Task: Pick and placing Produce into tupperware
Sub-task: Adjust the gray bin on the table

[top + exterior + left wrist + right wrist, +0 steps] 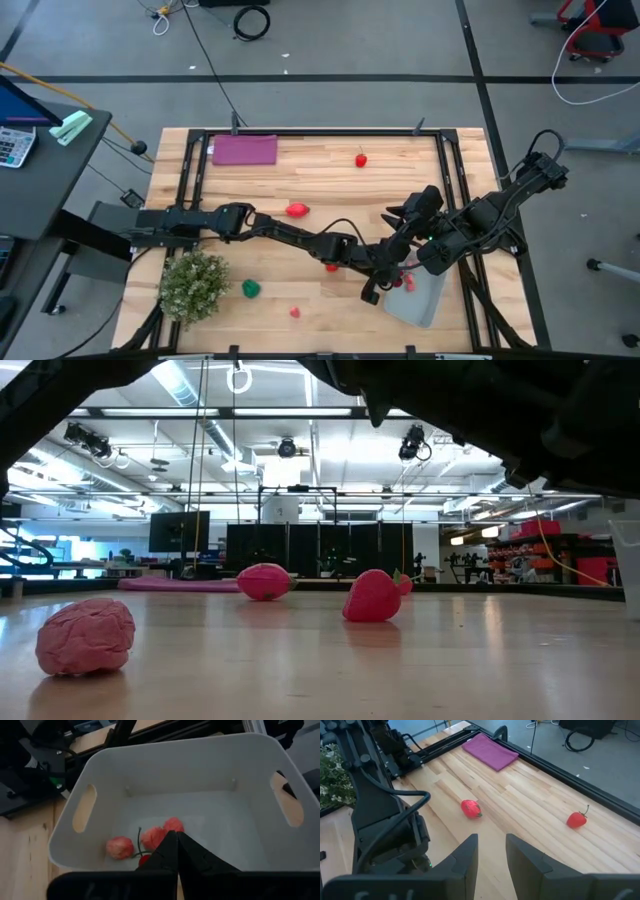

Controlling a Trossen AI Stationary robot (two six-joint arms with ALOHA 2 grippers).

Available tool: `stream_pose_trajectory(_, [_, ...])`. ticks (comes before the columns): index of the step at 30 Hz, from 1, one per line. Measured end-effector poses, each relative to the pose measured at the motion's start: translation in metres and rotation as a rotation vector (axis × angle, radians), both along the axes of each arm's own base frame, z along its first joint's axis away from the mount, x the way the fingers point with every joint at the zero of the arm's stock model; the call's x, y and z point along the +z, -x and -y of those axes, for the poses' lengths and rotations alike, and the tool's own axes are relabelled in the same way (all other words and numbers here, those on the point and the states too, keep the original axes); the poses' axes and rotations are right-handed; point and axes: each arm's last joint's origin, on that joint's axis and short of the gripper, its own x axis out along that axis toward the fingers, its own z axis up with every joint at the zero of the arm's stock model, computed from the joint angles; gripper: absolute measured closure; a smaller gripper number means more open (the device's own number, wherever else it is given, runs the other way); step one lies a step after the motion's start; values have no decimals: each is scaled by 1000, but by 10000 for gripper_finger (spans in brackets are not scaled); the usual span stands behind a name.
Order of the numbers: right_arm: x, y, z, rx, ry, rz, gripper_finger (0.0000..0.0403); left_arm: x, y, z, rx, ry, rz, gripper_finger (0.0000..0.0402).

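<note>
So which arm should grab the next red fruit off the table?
Probably the right. Its hand is open and faces a loose red fruit on the table, while the left hand is shut above the tupperware.

Three red produce pieces (pixel 372 596) on table (pixel 400 670)

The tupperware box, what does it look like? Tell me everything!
The tupperware is a pale, shallow plastic box with rounded corners and an oval handle slot at each end. It sits open near the table's front right edge. A few red and pink produce pieces lie inside. The left pincer, shut, hangs over them.
</note>
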Motion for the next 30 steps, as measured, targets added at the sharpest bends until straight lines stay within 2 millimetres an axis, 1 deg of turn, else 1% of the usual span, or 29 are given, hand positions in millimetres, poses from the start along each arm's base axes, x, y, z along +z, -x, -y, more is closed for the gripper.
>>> stream_pose_trajectory(4, [0,0,0,0,0,-1,296,0,2,7,-11,6,3,397])
stream_pose_trajectory(12, [0,0,0,1,-1,-1,296,5,9,34,-73,-9,30,397])
stream_pose_trajectory(18, [0,0,0,2,-1,-1,296,4,15,50,-103,-15,9,399])
stream_pose_trajectory(22, [0,0,0,2,-1,-1,295,2,18,56,-115,-21,-11,395])
stream_pose_trajectory(26, [0,0,0,2,-1,-1,296,1,20,56,-117,-31,-46,398])
stream_pose_trajectory(30, [0,0,0,2,-1,-1,295,-1,22,54,-114,-40,-73,393])
